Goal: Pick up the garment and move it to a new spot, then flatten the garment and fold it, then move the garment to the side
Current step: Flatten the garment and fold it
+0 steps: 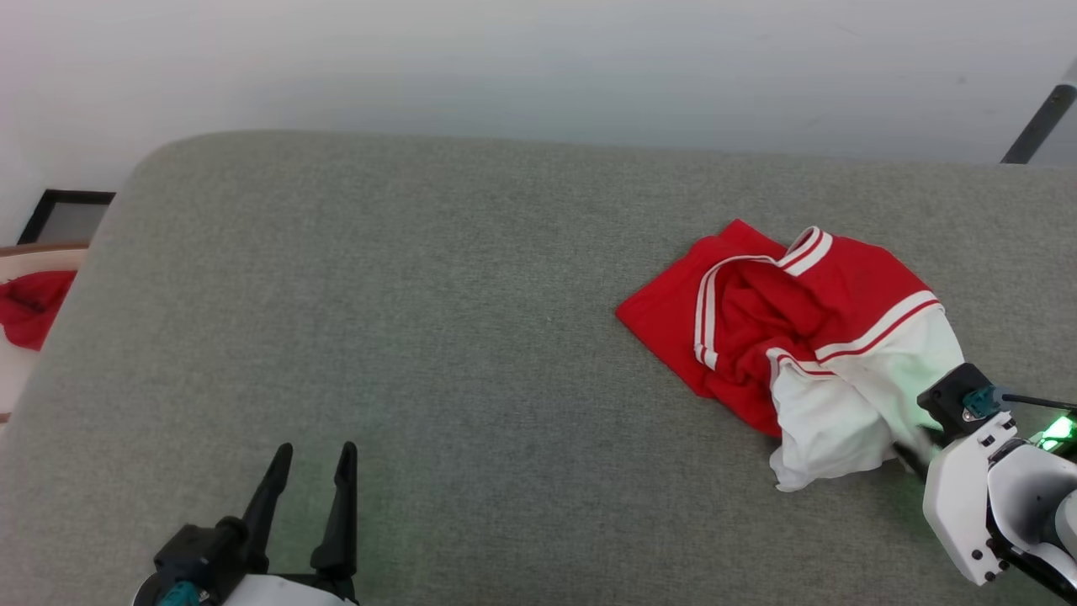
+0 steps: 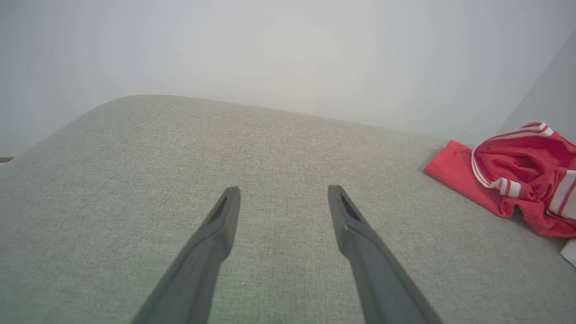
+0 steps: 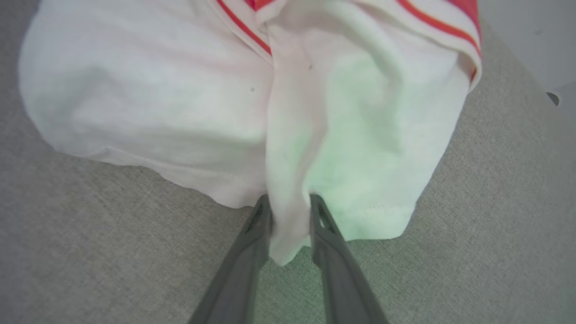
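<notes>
Toward the right side of the grey fabric-topped desk [image 1: 437,353] lies the garment [image 1: 808,311] — a crumpled red T-shirt with striped trim, its white sleeves bunched at the near edge. The right claw [image 3: 290,209] is pinched nearly closed on a fold of white sleeve, the cloth squeezed between its two fingers. The left claw [image 1: 313,454] hovers well apart at the lower left — fingers spread, holding nothing.
</notes>
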